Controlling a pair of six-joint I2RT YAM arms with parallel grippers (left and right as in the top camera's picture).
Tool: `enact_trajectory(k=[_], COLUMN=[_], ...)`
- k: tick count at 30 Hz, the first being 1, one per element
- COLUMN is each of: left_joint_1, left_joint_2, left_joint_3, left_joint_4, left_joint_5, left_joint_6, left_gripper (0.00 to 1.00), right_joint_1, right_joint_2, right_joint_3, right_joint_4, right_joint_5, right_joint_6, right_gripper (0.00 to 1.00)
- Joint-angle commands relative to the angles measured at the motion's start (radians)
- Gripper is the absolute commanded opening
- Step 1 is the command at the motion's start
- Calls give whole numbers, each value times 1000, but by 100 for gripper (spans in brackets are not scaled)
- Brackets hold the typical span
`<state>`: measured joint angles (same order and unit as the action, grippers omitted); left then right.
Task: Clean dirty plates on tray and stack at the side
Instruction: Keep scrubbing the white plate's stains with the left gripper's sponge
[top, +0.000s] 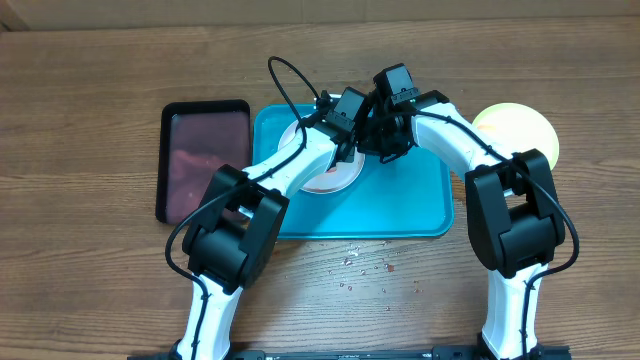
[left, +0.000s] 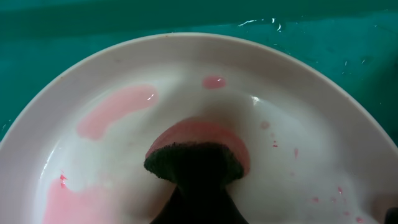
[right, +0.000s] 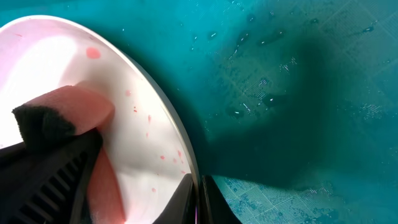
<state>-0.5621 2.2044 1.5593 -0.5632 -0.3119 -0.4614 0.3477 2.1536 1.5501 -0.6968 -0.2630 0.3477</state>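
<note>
Two claws on one white plate (top: 335, 180), lying on the blue tray (top: 420, 212): left claw (left: 199, 208) clamped shut on a pink sponge (left: 205, 134) pressed into the plate, right claw (right: 198, 202) pinching its rim. Meanwhile a pale yellow plate (top: 518, 125) sits just off the tray's right.

Pairs rounded white links with bulky black joint housings on the left arm (top: 240, 215) and the right arm (top: 515, 210) alike. Loops a thin black cable (top: 283, 85) high over the left wrist (further black cables hug the lower links of both arms). Ends each arm in a cluster of boxy black wrist modules. Shows a matte black finger (right: 46, 183), ribbed with fine parallel grooves along one face.
</note>
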Motion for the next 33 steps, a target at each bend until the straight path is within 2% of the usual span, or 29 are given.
enact_trajectory(k=[1,5,15,19,24,33], left_joint_1=[24,55,177,169,116,26], left_joint_2=[130,130,129,129,129,129], left_joint_3=[-65,-65,-65,-65,-64,-64], left_joint_4=[-50,-55,-199,-256,-266,-186], left_joint_5=[53,-34,-27,-21,56,127], left_joint_6=[12,13,13,32,96,126], left_gripper=[4,4,4,4,4,4], right_joint_1=[3,3,3,3,3,3], right_joint_2=[0,0,0,0,0,0], right_joint_3=[6,6,6,6,6,6], right_joint_4=[11,11,12,14,15,16], right_joint_5=[-19,-19,-19,-19,-19,-19], right_joint_6=[23,23,23,23,23,23], right_gripper=[4,4,4,4,4,4])
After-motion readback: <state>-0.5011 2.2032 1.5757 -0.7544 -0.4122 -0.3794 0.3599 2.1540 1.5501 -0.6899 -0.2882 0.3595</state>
